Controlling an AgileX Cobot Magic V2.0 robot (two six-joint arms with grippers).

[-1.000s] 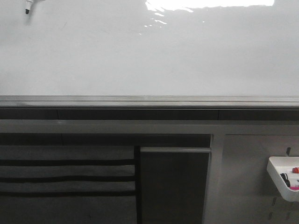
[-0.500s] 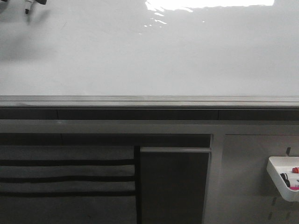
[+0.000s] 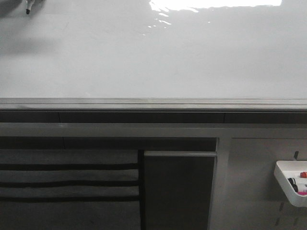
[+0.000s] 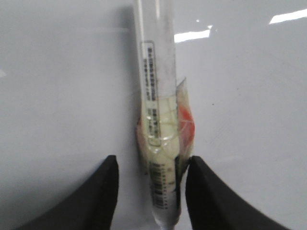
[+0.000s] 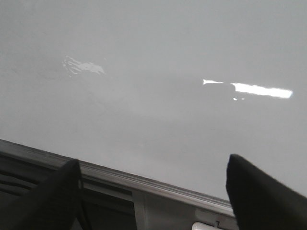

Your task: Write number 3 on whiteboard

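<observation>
The whiteboard (image 3: 153,57) fills the upper half of the front view, glossy with glare, above its grey frame edge (image 3: 153,103). No number 3 or other drawn line shows on it in any view. My left gripper (image 4: 153,160) is open around a clear-barrelled marker (image 4: 156,96) wrapped in tape, pointed down along the board (image 4: 62,72). The marker's black tip (image 3: 29,6) shows at the top left corner of the front view. My right gripper (image 5: 153,163) is open and empty, over the board's lower edge (image 5: 144,184).
Below the board, a white tray (image 3: 290,182) holding markers hangs on a grey pegboard panel (image 3: 249,182) at the lower right. A dark panel (image 3: 177,191) and dark slats (image 3: 67,177) lie under the frame.
The marker tip has stayed at the top left corner. A dim shadow has spread on the board beneath it. The right arm has not visibly moved.
</observation>
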